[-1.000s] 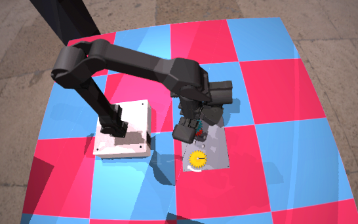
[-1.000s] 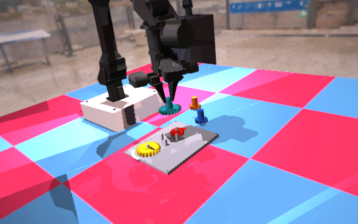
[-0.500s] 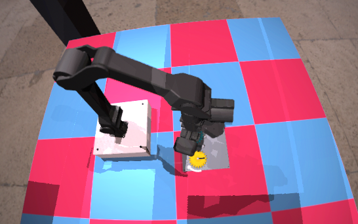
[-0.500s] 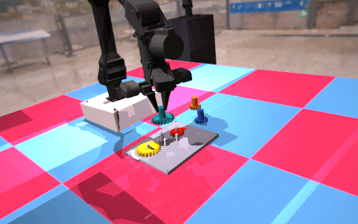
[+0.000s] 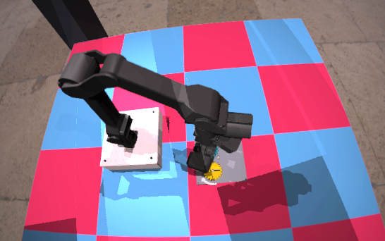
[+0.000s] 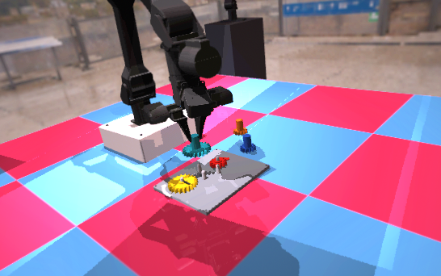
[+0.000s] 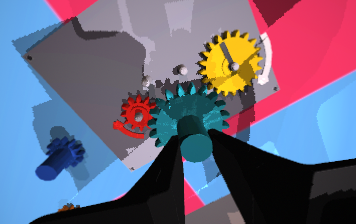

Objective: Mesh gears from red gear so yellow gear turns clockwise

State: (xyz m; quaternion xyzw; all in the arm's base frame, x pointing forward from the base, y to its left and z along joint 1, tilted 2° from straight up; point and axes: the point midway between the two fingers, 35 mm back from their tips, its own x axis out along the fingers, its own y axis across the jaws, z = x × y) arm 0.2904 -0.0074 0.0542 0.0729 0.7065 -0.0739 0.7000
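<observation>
My gripper [image 6: 195, 135] [image 7: 193, 138] is shut on the handle of the teal gear [image 6: 196, 148] [image 7: 190, 112] and holds it in the air over the grey board [image 5: 236, 172] [image 6: 210, 203] [image 7: 100, 60]. In the wrist view the teal gear overlaps the edge of the red gear [image 6: 218, 162] [image 7: 136, 111] and hides part of the board. The yellow gear [image 5: 213, 172] [image 6: 182, 183] [image 7: 227, 62] with its black stripe sits on a peg. Empty pegs show in the exterior view, one of them a short peg [image 6: 203, 174], and a peg [image 7: 183, 70] shows in the wrist view.
The blue gear [image 6: 247, 144] [image 7: 62, 155] stands on the table beside the board. The orange gear [image 6: 240, 127] [image 7: 72, 207] stands behind it, mostly hidden by a finger in the wrist view. The white arm base [image 5: 141, 155] [image 6: 129, 141] is beside the board.
</observation>
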